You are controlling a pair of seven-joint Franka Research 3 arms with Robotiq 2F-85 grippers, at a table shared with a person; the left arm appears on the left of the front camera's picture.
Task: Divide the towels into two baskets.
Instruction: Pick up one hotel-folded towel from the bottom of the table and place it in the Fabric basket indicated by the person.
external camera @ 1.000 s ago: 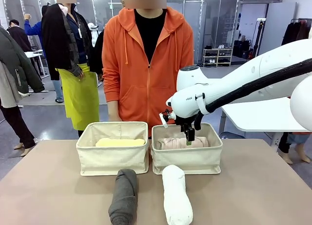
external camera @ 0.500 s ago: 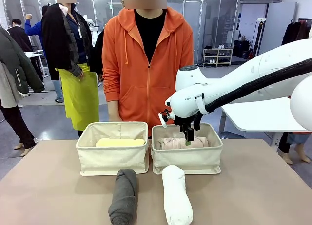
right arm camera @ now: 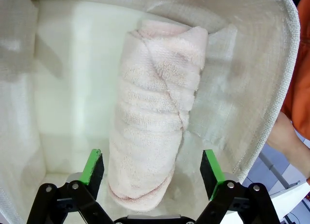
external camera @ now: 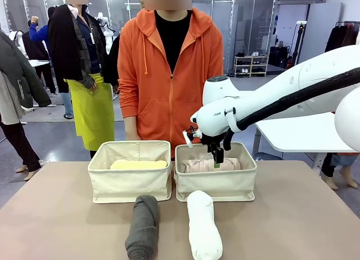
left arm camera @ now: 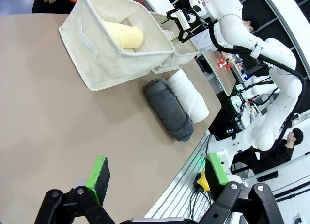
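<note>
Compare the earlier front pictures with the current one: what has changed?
The right end effector, open above the pink towel in the right basket, shifted only slightly; nothing gripped or released. Yellow towel, grey towel, white towel and left basket stayed put.

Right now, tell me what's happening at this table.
The right fingers hang open over the pink towel lying in the right basket. The yellow towel is in the left basket. The grey towel and white towel lie on the table. The left fingers are open, holding nothing.
</note>
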